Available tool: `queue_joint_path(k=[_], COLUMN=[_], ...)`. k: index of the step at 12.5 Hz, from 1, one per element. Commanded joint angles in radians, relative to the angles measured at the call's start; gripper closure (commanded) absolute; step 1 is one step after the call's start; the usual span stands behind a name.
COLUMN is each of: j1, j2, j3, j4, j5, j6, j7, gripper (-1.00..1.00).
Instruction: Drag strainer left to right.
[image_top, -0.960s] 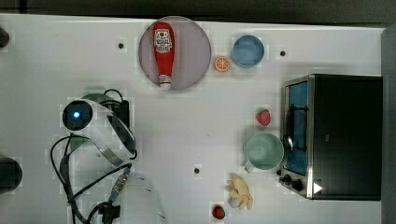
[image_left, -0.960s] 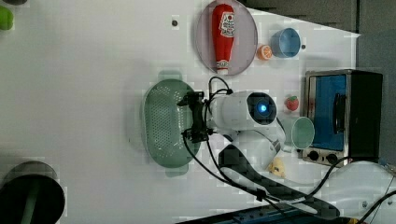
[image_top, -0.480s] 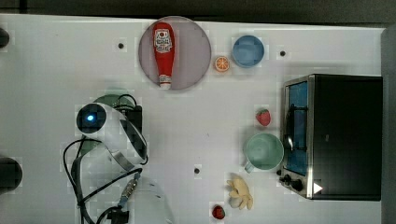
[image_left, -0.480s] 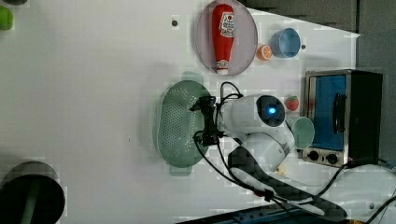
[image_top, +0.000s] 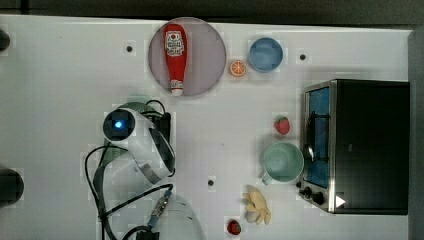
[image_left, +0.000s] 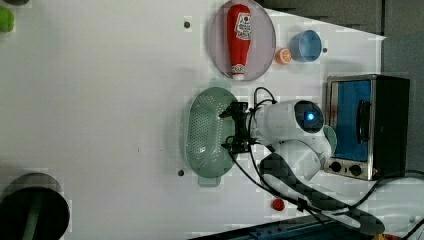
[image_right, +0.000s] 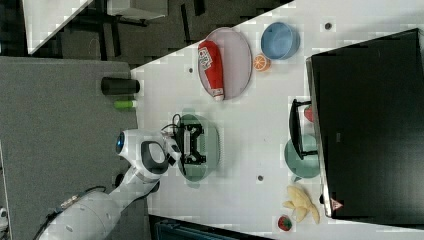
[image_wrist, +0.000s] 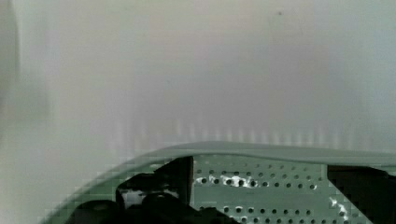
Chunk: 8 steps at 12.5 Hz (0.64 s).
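1. The strainer (image_left: 207, 132) is lying on the white table (image_left: 100, 100), long axis running up-down in the left view, just below the grey plate (image_left: 262, 45) holding the ketchup bottle (image_left: 239, 40).
2. The gripper (image_left: 231, 129) is sitting down inside the strainer bowl at its edge on the left view's right, fingers spread wide along the strainer's long axis.
3. In the right view the gripper (image_right: 192, 145) is sitting over the middle of the strainer (image_right: 210, 145), black fingers apart, nothing pinched between them.
4. In the wrist view the dark fingers (image_wrist: 177, 179) are showing in front of the perforated strainer wall (image_wrist: 261, 179), with the rim curving above them; whether they are touching the wall is not clear.
5. In the top view the arm is covering most of the strainer (image_top: 137, 103); a bit of green is peeking out above the wrist.
6. The mint mug (image_top: 282, 162) is standing well apart toward the top view's right, next to the toaster oven (image_top: 357, 145).
7. The blue bowl (image_top: 265, 54) and orange slice (image_top: 237, 68) are sitting beside the plate, on the top view's right of it.
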Motion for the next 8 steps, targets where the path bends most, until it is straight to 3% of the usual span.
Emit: queue_joint_path(k=[1, 8], j1=[-0.035, -0.051], j2=[-0.044, -0.083], j3=[-0.025, -0.137], j4=[-0.019, -0.065], j5=[-0.001, -0.001], j6=[-0.005, 0.001], j7=[-0.122, -0.234], gripper=[-1.00, -1.00])
